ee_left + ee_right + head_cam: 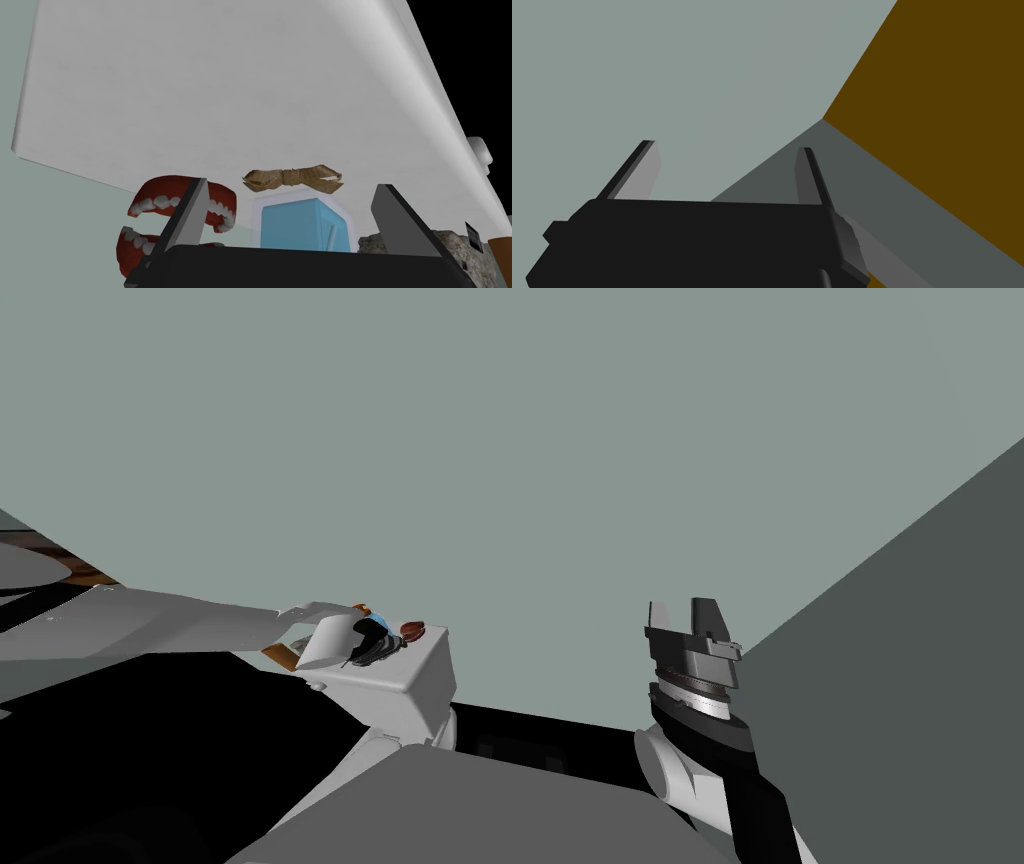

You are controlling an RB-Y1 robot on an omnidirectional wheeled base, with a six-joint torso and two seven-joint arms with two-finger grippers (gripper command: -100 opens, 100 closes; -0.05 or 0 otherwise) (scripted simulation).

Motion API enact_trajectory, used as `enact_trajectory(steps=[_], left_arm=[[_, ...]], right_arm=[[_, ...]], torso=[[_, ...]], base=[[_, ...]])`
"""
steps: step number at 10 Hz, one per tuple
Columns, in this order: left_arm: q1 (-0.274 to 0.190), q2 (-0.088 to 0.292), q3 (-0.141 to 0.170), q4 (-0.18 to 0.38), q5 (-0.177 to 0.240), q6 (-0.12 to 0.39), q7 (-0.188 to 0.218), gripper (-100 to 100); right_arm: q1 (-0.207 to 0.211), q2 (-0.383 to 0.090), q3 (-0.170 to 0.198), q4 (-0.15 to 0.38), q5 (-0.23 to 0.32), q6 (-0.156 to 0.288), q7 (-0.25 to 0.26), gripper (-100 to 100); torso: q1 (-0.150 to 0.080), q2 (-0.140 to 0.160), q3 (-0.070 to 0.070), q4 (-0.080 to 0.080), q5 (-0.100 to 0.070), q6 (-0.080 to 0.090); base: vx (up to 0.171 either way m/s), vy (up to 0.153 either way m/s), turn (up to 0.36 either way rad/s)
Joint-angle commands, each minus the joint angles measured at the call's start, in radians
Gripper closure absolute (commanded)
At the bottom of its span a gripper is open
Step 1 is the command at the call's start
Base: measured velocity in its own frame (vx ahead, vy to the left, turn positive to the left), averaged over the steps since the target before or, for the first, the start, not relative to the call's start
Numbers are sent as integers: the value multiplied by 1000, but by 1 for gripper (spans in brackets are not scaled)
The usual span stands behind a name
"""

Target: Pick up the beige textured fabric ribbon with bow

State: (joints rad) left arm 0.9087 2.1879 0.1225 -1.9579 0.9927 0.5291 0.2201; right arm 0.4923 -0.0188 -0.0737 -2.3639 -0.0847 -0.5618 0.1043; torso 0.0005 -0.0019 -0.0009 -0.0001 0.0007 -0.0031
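Beige ribbon with bow (292, 179) | lying on white surface (225, 90) just beyond blue box (295, 225) | sitting at 12 o'clock of left gripper (291, 184), stretching 9-to-3 across its spread-open gap | favouring left arm as nearer | leaving right gripper (684, 613), also spread open, idling well off at 3 o'clock

A: Where does your head view look?
B: You see wide, onto a grey wall (500, 438); the teeth (411, 631) sit small, lower left of centre.
A: Left wrist?
B: Close on those teeth (175, 210) and the bow (292, 178), a white surface (225, 90) behind. Your right wrist faces a wall corner (822, 119).
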Motion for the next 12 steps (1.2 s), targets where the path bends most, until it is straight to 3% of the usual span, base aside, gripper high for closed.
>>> enact_trajectory(steps=[1, 5, 6, 7, 11, 12], left_arm=[[11, -33, -12, 16, -24, -13, -8, -100], [36, -111, -40, 54, -79, -42, -25, -100], [41, -92, -29, 51, -67, -40, -22, -100], [45, -93, -28, 53, -69, -43, -20, 100], [45, -93, -30, 54, -69, -41, -20, 100], [45, -93, -30, 54, -69, -41, -20, 0]], right_arm=[[0, 0, 0, 0, 0, 0, 0, 0], [0, 0, 0, 0, 0, 0, 0, 0], [0, 0, 0, 0, 0, 0, 0, 0], [0, 0, 0, 0, 0, 0, 0, 0], [0, 0, 0, 0, 0, 0, 0, 0], [0, 0, 0, 0, 0, 0, 0, 0]], torso=[[0, 0, 0, 0, 0, 0], [-2, -1, -1, 0, 0, 0], [-1, -1, -1, 0, 0, 0], [-1, -1, -1, 0, 0, 0], [-1, -1, -1, 0, 1, 2], [-1, -1, -1, 0, 1, 2]], base=[[20, -20, -83], [35, -28, -77], [15, -7, -7], [1, 0, 16], [0, 0, 0], [0, 0, 0]])
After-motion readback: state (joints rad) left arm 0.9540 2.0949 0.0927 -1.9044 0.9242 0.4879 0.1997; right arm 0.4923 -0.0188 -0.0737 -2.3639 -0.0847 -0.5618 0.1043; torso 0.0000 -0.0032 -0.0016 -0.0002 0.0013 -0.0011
